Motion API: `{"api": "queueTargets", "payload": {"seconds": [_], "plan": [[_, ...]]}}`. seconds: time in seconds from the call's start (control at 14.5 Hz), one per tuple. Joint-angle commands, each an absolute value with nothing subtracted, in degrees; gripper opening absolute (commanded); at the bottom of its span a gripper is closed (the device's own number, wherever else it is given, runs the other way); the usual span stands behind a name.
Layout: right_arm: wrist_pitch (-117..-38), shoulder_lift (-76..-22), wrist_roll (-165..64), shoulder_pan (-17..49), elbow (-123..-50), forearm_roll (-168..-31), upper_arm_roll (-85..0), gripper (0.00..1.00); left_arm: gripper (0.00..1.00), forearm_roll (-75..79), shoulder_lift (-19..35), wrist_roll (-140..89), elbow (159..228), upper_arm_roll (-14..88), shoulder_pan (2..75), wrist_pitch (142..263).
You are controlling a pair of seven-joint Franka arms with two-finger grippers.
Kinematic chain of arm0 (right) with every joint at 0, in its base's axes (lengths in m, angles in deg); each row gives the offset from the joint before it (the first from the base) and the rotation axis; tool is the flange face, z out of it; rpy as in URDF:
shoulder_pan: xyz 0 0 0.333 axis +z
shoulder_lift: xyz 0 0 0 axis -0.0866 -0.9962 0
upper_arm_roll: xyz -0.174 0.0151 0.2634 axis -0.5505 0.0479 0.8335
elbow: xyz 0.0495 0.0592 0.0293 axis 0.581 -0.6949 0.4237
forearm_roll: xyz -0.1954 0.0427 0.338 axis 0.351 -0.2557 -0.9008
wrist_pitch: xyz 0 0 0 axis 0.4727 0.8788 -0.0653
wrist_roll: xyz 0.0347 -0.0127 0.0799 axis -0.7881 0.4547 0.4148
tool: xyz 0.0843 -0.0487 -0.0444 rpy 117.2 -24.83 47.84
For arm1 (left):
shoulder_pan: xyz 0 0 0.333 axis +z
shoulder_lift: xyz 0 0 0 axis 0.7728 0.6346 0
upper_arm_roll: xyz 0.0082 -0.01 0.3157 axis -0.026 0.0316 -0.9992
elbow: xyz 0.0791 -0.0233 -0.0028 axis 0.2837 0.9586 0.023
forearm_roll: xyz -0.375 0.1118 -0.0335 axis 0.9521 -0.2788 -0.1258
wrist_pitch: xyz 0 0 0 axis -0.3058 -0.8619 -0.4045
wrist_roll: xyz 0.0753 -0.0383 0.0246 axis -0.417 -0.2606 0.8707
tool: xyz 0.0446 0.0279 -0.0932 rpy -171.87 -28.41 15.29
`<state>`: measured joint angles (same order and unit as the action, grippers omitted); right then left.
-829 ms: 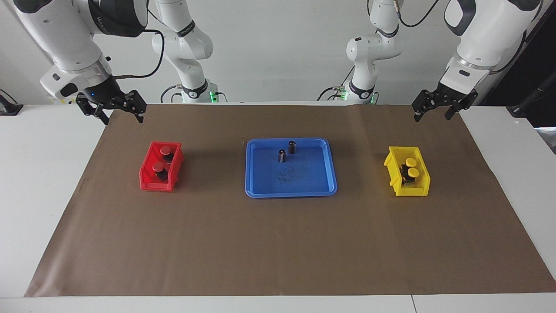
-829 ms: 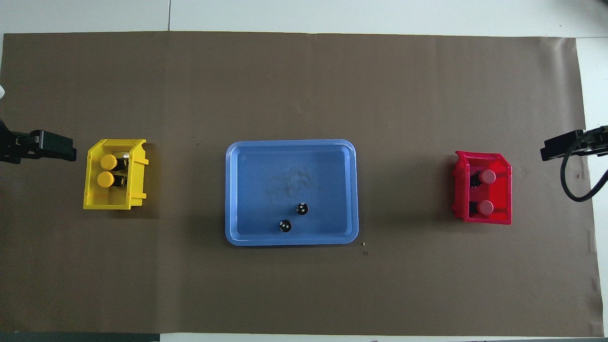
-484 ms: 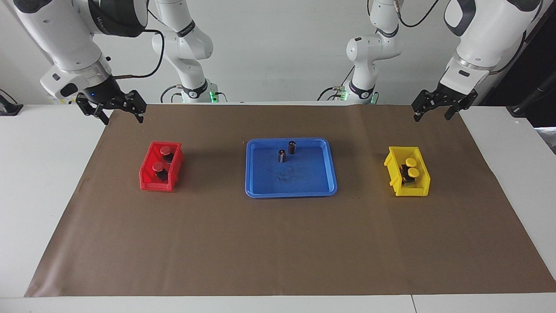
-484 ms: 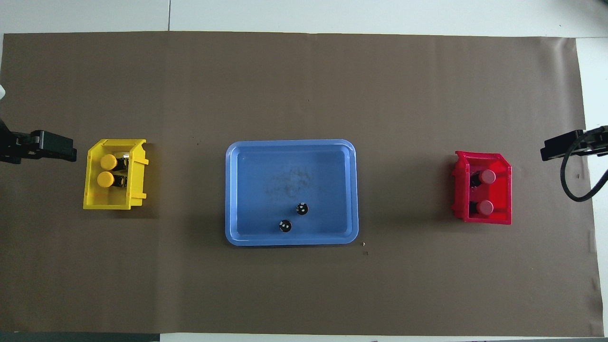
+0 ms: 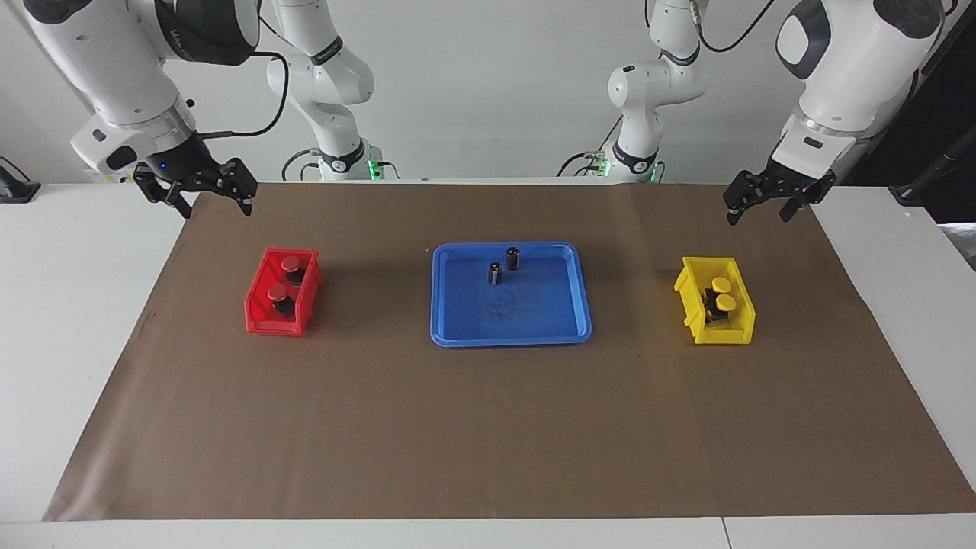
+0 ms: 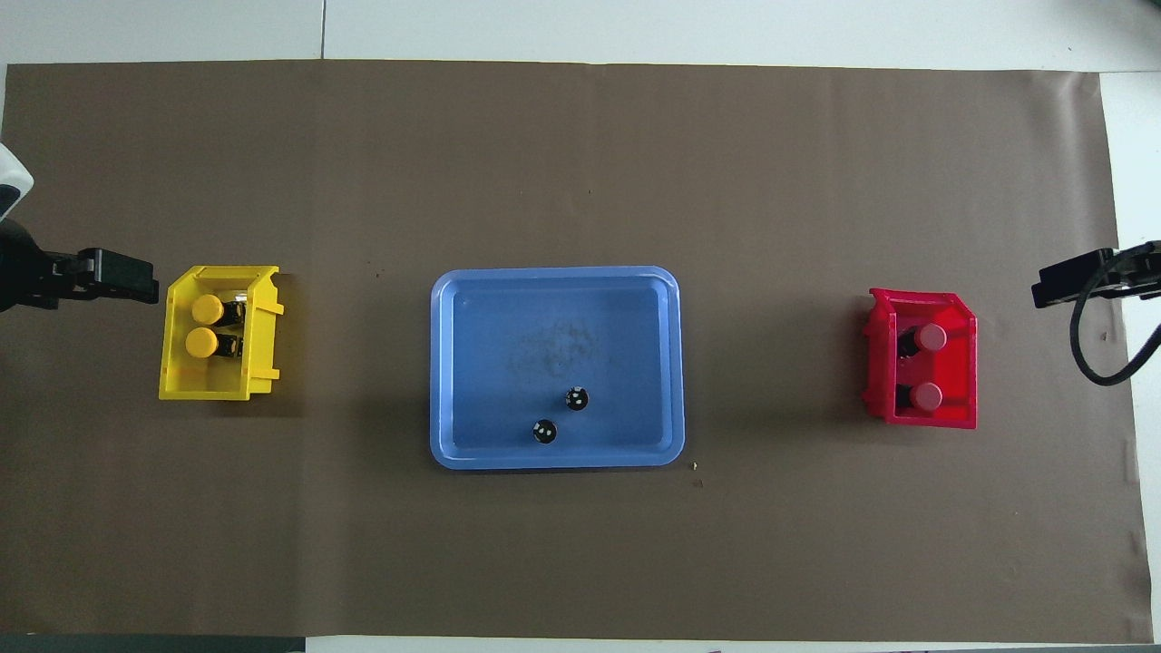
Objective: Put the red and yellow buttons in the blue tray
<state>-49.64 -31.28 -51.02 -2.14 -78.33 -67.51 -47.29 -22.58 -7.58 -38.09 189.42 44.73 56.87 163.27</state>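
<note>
Two red buttons (image 5: 290, 264) (image 6: 931, 337) sit in a red bin (image 5: 263, 324) (image 6: 961, 363) toward the right arm's end of the table. Two yellow buttons (image 5: 721, 285) (image 6: 207, 309) sit in a yellow bin (image 5: 720, 335) (image 6: 258, 336) toward the left arm's end. The blue tray (image 5: 511, 338) (image 6: 555, 458) lies between the bins. My left gripper (image 5: 757, 213) (image 6: 118, 279) hangs open and empty over the mat just outside the yellow bin. My right gripper (image 5: 216, 207) (image 6: 1070, 277) waits open and empty over the mat's edge, outside the red bin.
Two dark capless cylinders (image 5: 513, 257) (image 6: 576, 397) stand in the blue tray, in the part nearest the robots. A brown mat (image 5: 488, 427) covers most of the white table. A black cable (image 6: 1102, 363) loops by the right gripper.
My left gripper has shifted a little toward the yellow bin and dropped slightly. The right arm, bins, buttons and tray have not moved.
</note>
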Motion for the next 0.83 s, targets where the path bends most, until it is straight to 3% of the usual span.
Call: {"api": "queueTargets", "payload": {"seconds": [0.0,0.28,0.48,0.69,0.76], "plan": [[-49.43,-30.99,-51.45,-2.59,-78.0,-68.06,-46.9,1.0,0.99,-21.42,-7.45,-37.87,198.41,44.6,57.29,173.66],[-55.38,-35.02,-51.89,-2.94,-81.32,-68.15,-46.9,1.0,0.99,-21.42,-2.63,-38.3,201.16,44.6,57.9,181.15],[-66.36,-36.01,-53.74,-1.89,-90.17,-68.15,-46.81,1.0,0.98,-21.42,-0.15,-38.83,201.34,44.6,59.31,183.02],[-75.79,-35.21,-53.83,-2.41,-99.69,-70.42,-46.9,0.99,0.75,-21.42,-0.24,-39.1,202.48,44.6,59.31,183.11],[-76.5,-35.21,-53.83,-2.59,-101.36,-72.08,-46.9,0.96,0.72,-21.42,-0.24,-39.18,202.57,44.6,59.31,183.11]]}}
